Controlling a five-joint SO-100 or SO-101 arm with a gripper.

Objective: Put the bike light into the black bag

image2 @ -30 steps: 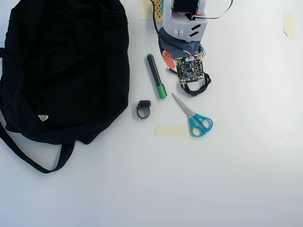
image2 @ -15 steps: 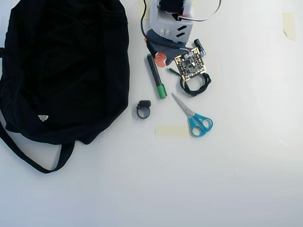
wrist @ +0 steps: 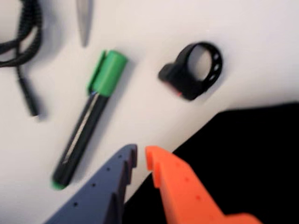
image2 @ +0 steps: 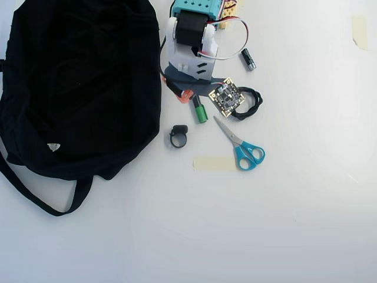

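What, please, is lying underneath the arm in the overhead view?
The green marker runs under the arm: only its green cap end shows. The coiled black cable is partly covered by the wrist's circuit board. Anything else beneath is hidden.

The gripper (wrist: 141,157) shows one slate-blue finger and one orange finger, both toothed along the inner edges and dotted with small holes. Overhead, the arm (image2: 191,41) has a white shell, black motor, teal base, and looping red-and-white wires beside a bare circuit board (image2: 226,98).
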